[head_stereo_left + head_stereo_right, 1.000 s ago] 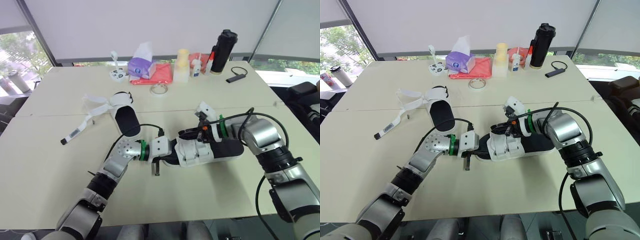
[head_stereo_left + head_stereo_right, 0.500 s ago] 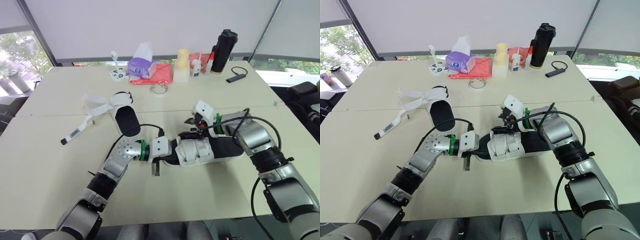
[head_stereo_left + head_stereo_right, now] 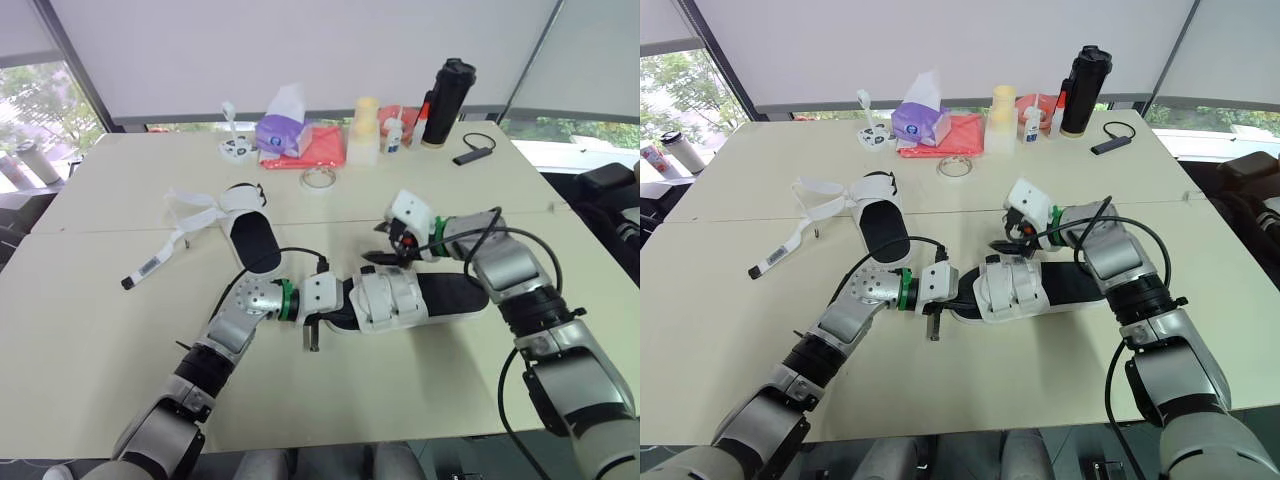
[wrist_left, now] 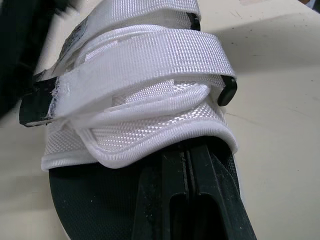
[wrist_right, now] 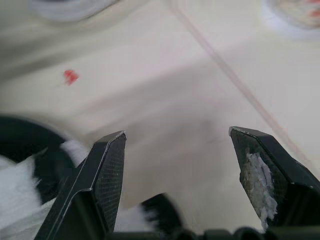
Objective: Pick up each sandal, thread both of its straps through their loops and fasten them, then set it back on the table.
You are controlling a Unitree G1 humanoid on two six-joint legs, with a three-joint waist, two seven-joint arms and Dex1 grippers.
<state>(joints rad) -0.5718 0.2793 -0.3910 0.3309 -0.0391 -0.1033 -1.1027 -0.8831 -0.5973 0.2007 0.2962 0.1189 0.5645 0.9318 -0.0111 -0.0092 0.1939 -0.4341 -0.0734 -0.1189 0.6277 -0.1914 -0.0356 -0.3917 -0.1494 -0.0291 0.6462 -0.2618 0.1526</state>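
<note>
Your left arm stretches low across the table (image 3: 90,330). The left gripper (image 3: 335,300) has its fingers pressed together on the toe of the near sandal (image 3: 440,297), in the middle of the table. Your right arm bends inward, and the right gripper (image 3: 377,245) hovers just above this sandal, jaws wide apart and empty. There are two sandals. The near one lies left to right, toe toward the robot's left. The other sandal (image 3: 250,238) lies farther left, with its straps (image 3: 195,210) loose.

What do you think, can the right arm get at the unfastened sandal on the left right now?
Probably not easily. The right gripper is open and free, but the unfastened sandal lies far to the left, beyond the left gripper and the strapped sandal it holds.
</note>
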